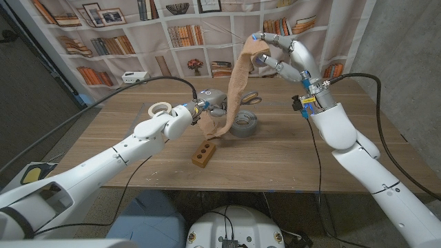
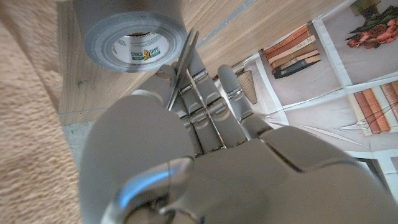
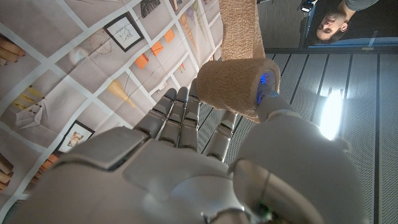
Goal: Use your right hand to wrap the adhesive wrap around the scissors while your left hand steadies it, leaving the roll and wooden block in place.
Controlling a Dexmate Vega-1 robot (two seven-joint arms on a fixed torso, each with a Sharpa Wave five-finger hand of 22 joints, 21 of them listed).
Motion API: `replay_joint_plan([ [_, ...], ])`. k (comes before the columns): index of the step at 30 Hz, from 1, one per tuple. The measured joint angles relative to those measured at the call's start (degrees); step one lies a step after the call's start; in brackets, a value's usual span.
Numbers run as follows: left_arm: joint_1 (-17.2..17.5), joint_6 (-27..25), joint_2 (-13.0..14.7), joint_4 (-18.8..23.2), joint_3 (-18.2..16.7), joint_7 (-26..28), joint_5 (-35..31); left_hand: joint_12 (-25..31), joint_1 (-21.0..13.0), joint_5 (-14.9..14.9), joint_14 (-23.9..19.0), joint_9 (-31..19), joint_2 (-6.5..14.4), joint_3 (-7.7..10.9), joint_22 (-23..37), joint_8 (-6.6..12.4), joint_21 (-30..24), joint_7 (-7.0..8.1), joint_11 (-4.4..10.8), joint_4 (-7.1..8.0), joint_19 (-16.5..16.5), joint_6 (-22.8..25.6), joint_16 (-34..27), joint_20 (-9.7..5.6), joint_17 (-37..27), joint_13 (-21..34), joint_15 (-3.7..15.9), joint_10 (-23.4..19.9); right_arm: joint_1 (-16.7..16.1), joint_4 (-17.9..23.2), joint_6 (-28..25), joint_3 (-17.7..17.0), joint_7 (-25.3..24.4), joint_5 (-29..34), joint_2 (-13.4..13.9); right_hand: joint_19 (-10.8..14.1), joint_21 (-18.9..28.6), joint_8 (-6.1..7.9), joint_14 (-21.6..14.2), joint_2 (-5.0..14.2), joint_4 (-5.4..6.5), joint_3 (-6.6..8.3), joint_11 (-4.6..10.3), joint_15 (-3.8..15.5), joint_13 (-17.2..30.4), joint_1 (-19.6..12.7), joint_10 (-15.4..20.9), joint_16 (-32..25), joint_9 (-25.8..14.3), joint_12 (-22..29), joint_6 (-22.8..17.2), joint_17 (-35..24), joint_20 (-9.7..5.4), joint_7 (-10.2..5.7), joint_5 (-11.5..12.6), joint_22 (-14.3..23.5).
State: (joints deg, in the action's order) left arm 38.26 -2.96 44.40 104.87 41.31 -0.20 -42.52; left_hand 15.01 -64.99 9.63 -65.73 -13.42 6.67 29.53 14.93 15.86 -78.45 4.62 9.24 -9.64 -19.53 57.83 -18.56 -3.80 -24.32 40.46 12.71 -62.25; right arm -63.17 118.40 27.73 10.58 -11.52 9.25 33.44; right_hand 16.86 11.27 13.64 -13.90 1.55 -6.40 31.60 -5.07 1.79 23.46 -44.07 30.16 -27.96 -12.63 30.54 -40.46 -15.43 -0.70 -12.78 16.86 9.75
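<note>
Nearest item, head view: wooden block [image 1: 204, 154], near the front of the table [image 1: 124, 131], well clear of both hands.

Item, left hand [image 1: 198, 109]: mid-table, fingers closed around the scissors [image 1: 248, 98]; the left wrist view shows a blade [image 2: 181, 70] running between its fingers [image 2: 214, 106].

Item, scissors: long axis lies roughly across the table, orange handles pointing toward my right side, past the wrap's strip.

Item, adhesive wrap [image 1: 234, 83]: tan strip rising from beside my left hand up to my right hand [image 1: 286, 58], which grips the small roll [image 3: 238, 86] high above the table's far side.

Item, grey duct tape roll [image 1: 245, 124]: flat on the table, just beside the strip's lower end. A white tape ring [image 1: 162, 108] lies further to my left.

Relation governing the next pass, as I judge it: scissors lie below and to the left of my right hand, left hand much nearer them. The strip should circle crosswise to that axis, staying above the grey roll and block.
</note>
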Motion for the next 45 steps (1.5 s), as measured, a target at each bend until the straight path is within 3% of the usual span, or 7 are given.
replay_joint_plan([
  [27,2.2,1.8,1.1,2.1,-1.0,-0.6,-1.8,-0.7,0.0,-0.2,0.0,-0.3,0.0,0.00,-1.3,-0.19,-1.2,0.00,0.20,0.00,0.5,0.0,0.2,-0.10,-0.4,0.3,0.00,-0.2,6.2,-1.6,-6.5,1.9,2.6,-8.9,1.9,-0.1,0.0,-0.45,-0.3,-0.01,0.24,-0.24,0.22,0.03,0.0,-0.3,0.2,0.0,-0.3,-0.5,0.0,0.0,0.51,0.02,0.2,0.0],
  [45,3.6,3.1,1.8,3.8,-1.7,-1.2,-2.8,-1.0,0.0,-0.2,0.0,-0.3,0.0,0.00,-1.9,-0.46,-1.9,0.21,0.20,0.00,0.7,0.2,0.6,0.11,-0.4,0.3,0.00,-0.2,13.2,-5.7,-12.2,4.5,5.0,-16.2,3.3,-0.1,0.0,-0.68,-0.2,0.07,0.48,-0.48,0.24,-0.02,0.0,-0.3,0.2,0.0,-0.3,-0.6,0.0,0.0,0.51,0.03,0.2,0.0],
])
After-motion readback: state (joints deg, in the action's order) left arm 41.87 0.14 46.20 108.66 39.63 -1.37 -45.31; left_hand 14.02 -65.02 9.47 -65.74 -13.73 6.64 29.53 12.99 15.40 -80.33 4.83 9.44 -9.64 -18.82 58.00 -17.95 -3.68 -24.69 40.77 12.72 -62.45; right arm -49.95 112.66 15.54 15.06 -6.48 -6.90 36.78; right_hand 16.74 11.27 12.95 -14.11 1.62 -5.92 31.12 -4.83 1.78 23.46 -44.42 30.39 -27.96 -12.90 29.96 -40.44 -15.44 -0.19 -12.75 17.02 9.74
